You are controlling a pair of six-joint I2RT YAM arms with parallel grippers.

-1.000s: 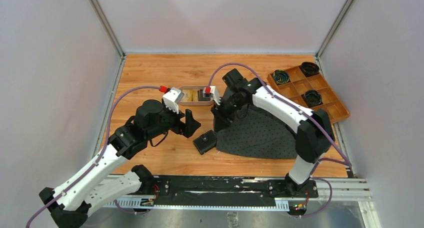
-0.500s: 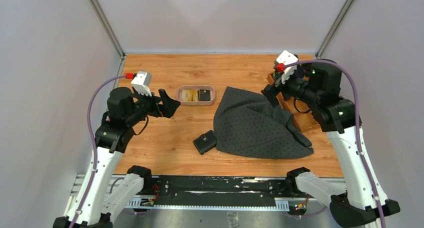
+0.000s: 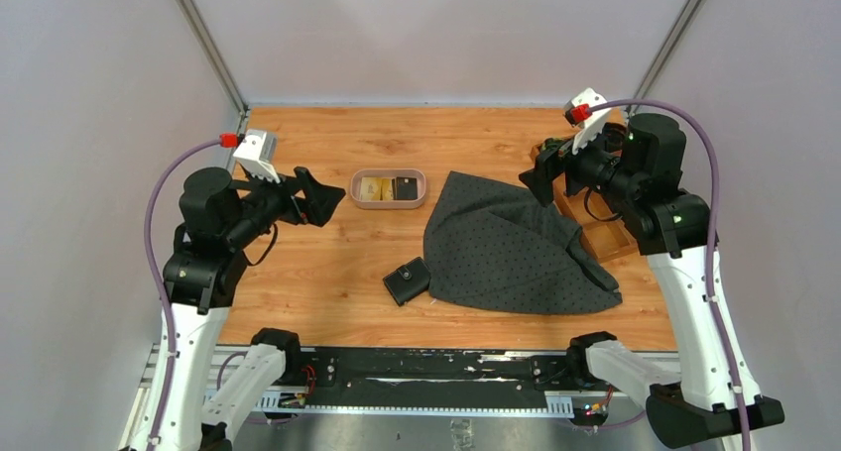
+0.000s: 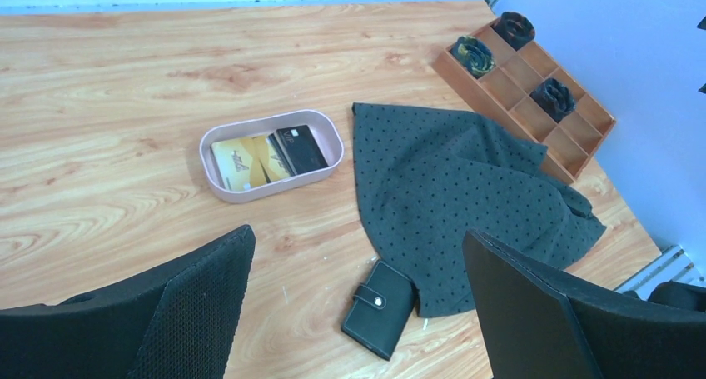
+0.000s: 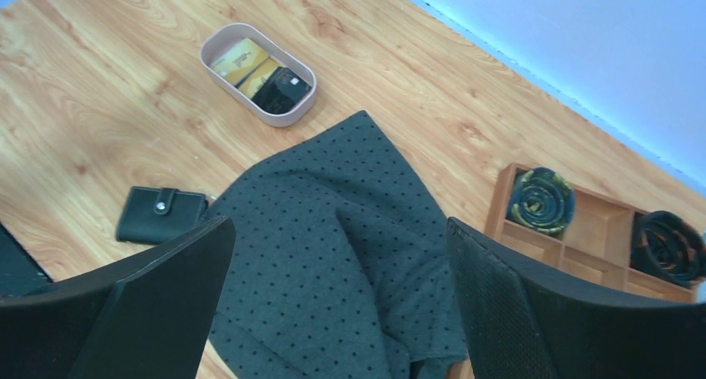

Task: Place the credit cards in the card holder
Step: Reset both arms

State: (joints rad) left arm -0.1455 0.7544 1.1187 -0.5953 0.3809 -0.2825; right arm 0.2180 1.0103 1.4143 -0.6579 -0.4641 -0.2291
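The tray (image 3: 389, 204) sits on the table (image 3: 317, 273), left of centre and toward the far side. The cards (image 4: 250, 160) lie inside it, side by side. Just right of the tray, a cloth (image 3: 501, 248) spreads toward the near right and reaches the box (image 4: 508, 87) at the far right. The wallet (image 3: 408, 281) lies nearer than the tray, just beside the cloth's near left edge.

Left hand (image 3: 319, 195) and right hand (image 3: 540, 178) hang above the counter (image 3: 298, 273) at opposite sides, jaws wide, clear of everything. Bare wood lies left of and in front of the card holder (image 3: 408, 281); the dotted cloth (image 3: 506, 248) lies against its right side. The tray (image 3: 389, 205) walls enclose the credit cards (image 4: 266, 154), leaving them open only from above. The cloth overlaps the compartmented box (image 4: 504, 87).
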